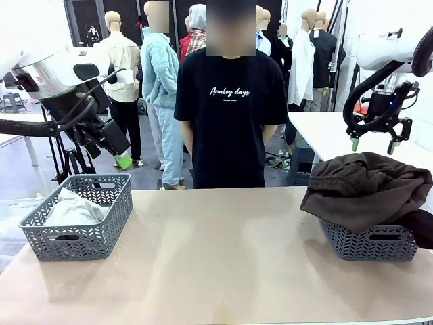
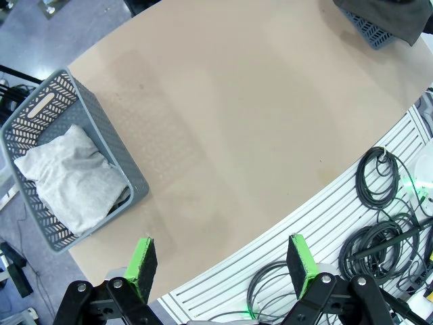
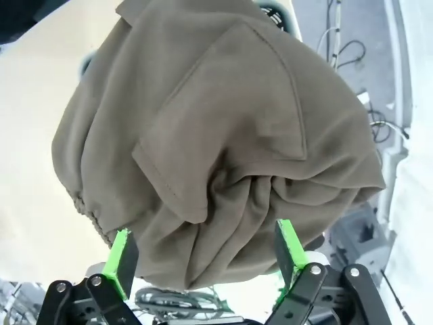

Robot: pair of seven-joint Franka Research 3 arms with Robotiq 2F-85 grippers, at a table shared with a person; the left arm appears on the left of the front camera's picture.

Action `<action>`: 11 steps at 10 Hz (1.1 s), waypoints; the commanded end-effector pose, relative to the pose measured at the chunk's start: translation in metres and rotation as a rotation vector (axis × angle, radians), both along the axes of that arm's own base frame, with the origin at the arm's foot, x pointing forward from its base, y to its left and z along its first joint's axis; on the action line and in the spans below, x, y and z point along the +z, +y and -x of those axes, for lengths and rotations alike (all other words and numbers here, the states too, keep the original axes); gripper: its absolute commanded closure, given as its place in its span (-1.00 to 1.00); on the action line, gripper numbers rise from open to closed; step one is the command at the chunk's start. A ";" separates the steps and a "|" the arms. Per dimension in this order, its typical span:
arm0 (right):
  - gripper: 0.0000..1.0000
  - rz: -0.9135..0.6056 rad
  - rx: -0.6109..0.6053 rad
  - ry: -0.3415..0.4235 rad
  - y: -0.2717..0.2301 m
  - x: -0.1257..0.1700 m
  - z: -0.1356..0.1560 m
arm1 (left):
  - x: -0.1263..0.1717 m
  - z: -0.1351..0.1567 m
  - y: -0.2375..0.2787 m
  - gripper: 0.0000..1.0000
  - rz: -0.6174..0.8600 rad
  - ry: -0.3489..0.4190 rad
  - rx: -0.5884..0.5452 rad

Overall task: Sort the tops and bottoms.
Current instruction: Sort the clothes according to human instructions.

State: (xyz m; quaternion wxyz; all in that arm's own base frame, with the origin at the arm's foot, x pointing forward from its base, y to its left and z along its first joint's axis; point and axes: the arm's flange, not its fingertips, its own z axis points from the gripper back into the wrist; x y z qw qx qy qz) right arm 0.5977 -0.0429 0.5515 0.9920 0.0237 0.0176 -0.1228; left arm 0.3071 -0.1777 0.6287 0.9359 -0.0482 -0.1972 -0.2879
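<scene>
Front view: right gripper (image 1: 376, 143) is hanging with jaws spread wide and nothing between them, just above the brown fleece (image 1: 369, 186). Its green pads are pointing down and are standing apart from the cloth. Right wrist view is looking down between the fingers (image 3: 123, 261) at the same brown fleece (image 3: 216, 142), which is lying bunched, with a gathered waistband edge showing at its lower left. The fleece is draping over the right basket (image 1: 369, 242) and is covering most of its top; a black piece (image 1: 423, 229) is hanging over that basket's right rim. Left gripper (image 1: 108, 145) is hovering high over the left basket (image 1: 81, 237), tilted. Left wrist view is showing the left gripper (image 2: 223, 267) with jaws wide apart and empty. The pale top (image 2: 71, 176) is lying folded inside the left basket (image 2: 128, 172), at the table's left end. The table (image 1: 216, 257) between the baskets is bare. A person (image 1: 230, 108) in a black T-shirt is standing at the far side, arms down.
</scene>
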 end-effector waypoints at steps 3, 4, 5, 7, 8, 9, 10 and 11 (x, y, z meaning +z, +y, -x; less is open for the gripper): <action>-1.00 0.007 0.004 0.003 0.001 -0.002 -0.001 | 0.000 0.000 0.001 -1.00 0.002 -0.001 0.001; -1.00 0.007 0.004 0.003 0.001 -0.002 -0.001 | 0.000 0.000 0.001 -1.00 0.002 -0.001 0.001; -1.00 0.007 0.004 0.003 0.001 -0.002 -0.001 | 0.000 0.000 0.001 -1.00 0.002 -0.001 0.001; -1.00 0.007 0.004 0.003 0.001 -0.002 -0.001 | 0.000 0.000 0.001 -1.00 0.002 -0.001 0.001; -1.00 0.007 0.004 0.003 0.001 -0.002 -0.001 | 0.000 0.000 0.001 -1.00 0.002 -0.001 0.001; -1.00 0.007 0.004 0.003 0.001 -0.002 -0.001 | 0.000 0.000 0.001 -1.00 0.002 -0.001 0.001; -1.00 0.007 0.004 0.003 0.001 -0.002 -0.001 | 0.000 0.000 0.001 -1.00 0.002 -0.001 0.001; -1.00 0.007 0.004 0.003 0.001 -0.002 -0.001 | 0.000 0.000 0.001 -1.00 0.002 -0.001 0.001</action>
